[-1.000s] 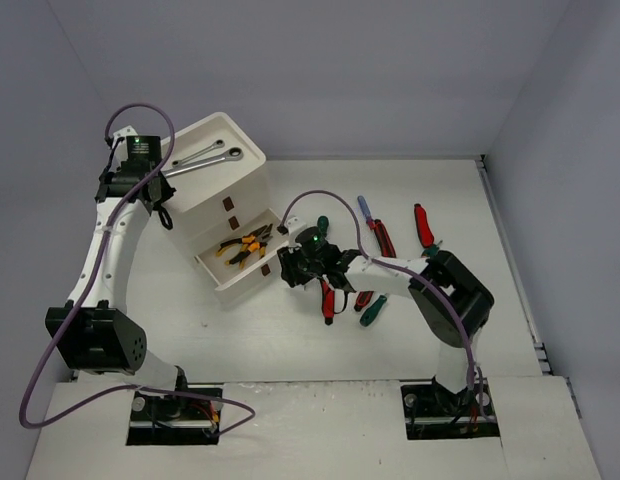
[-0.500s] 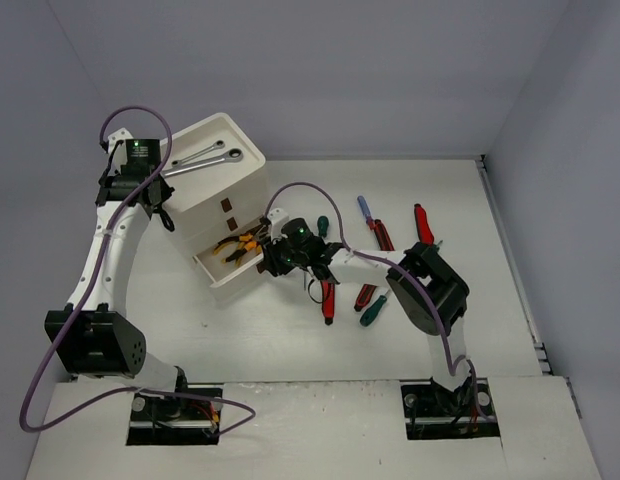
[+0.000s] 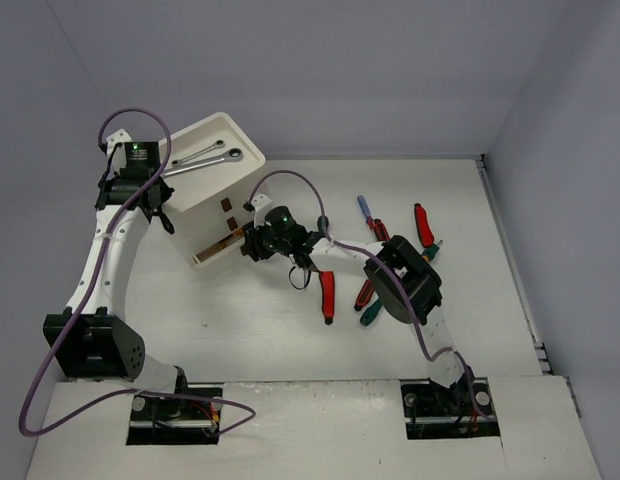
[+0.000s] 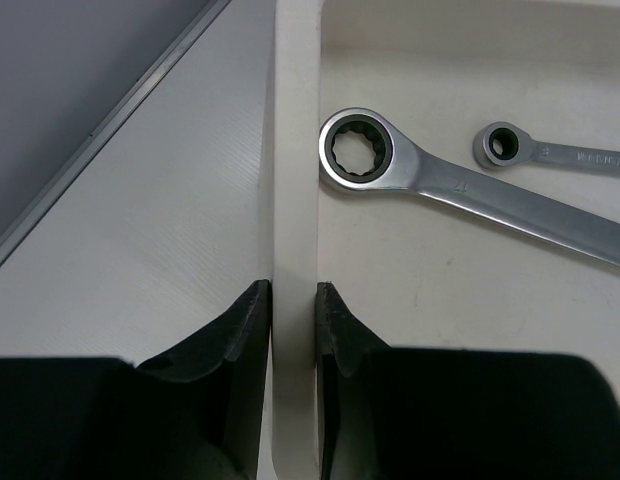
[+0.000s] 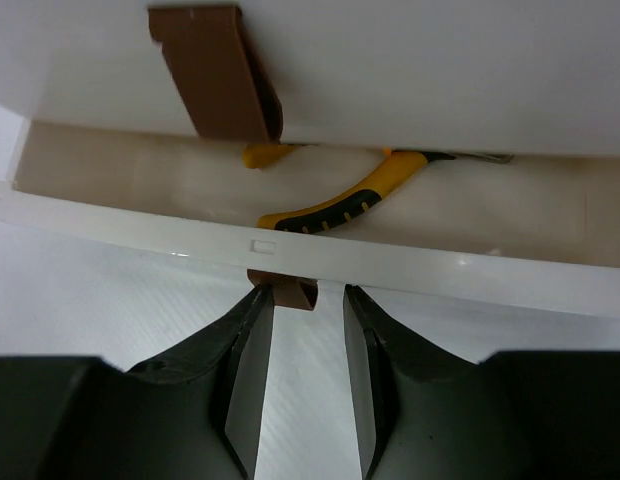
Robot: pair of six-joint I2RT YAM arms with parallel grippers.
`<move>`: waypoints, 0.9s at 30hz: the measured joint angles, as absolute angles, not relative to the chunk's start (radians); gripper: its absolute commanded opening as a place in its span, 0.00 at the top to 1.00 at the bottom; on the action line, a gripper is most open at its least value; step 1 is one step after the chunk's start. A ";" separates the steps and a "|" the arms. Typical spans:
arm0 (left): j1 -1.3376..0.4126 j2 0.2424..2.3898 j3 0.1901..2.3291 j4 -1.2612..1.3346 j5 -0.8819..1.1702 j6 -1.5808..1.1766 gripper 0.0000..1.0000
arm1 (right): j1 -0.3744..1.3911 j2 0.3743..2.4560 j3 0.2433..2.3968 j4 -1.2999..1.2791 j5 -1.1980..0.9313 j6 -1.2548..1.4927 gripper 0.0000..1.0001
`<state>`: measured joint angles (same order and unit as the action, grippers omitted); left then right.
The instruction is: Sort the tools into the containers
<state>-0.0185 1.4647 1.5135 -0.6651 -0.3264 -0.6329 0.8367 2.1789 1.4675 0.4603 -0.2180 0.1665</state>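
At the box [image 3: 204, 203] top, the left gripper [image 4: 290, 292] is clamping the tray rim [image 4: 295, 150] beside two wrenches [image 4: 470, 190]. The right gripper [image 5: 305, 292] is holding its jaws apart around the tab [image 5: 280, 295] of a slightly open drawer [image 5: 410, 268], where yellow pliers [image 5: 330, 208] are lying.

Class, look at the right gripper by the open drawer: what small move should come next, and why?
Probably push the drawer fully shut: it stands slightly open with yellow pliers inside, the right gripper straddles its handle tab with open jaws, and the left gripper clamps the tray rim.
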 measured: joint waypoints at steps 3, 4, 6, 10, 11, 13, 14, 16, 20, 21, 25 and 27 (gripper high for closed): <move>-0.017 1.465 1.514 -0.665 -0.322 -0.632 1.00 | 0.839 2.224 1.519 0.476 -0.218 0.167 0.66; -0.017 1.465 1.514 -0.665 -0.320 -0.632 1.00 | 0.839 2.240 1.536 0.483 -0.217 0.167 0.65; -0.016 1.465 1.514 -0.665 -0.318 -0.632 1.00 | 0.839 2.268 1.567 0.499 -0.216 0.166 0.62; -0.014 1.464 1.514 -0.665 -0.313 -0.632 1.00 | 0.846 2.314 1.612 0.531 -0.213 0.163 0.59; -0.013 1.464 1.514 -0.664 -0.311 -0.632 1.00 | 0.846 2.321 1.619 0.537 -0.208 0.163 0.58; -0.012 1.464 1.514 -0.662 -0.308 -0.632 1.00 | 0.849 2.332 1.630 0.548 -0.200 0.163 0.57; -0.012 1.464 1.514 -0.661 -0.307 -0.632 1.00 | 0.851 2.336 1.634 0.553 -0.195 0.163 0.57; -0.012 1.464 1.514 -0.660 -0.307 -0.633 1.00 | 0.853 2.340 1.639 0.557 -0.189 0.163 0.56; -0.010 1.464 1.514 -0.659 -0.303 -0.633 1.00 | 0.857 2.340 1.635 0.567 -0.187 0.171 0.56; -0.008 1.464 1.514 -0.660 -0.301 -0.633 1.00 | 0.858 2.338 1.628 0.576 -0.187 0.173 0.56; -0.004 1.464 1.514 -0.660 -0.293 -0.633 1.00 | 0.857 2.299 1.558 0.601 -0.184 0.182 0.55; -0.004 1.464 1.515 -0.660 -0.292 -0.633 1.00 | 0.857 2.271 1.524 0.604 -0.179 0.182 0.55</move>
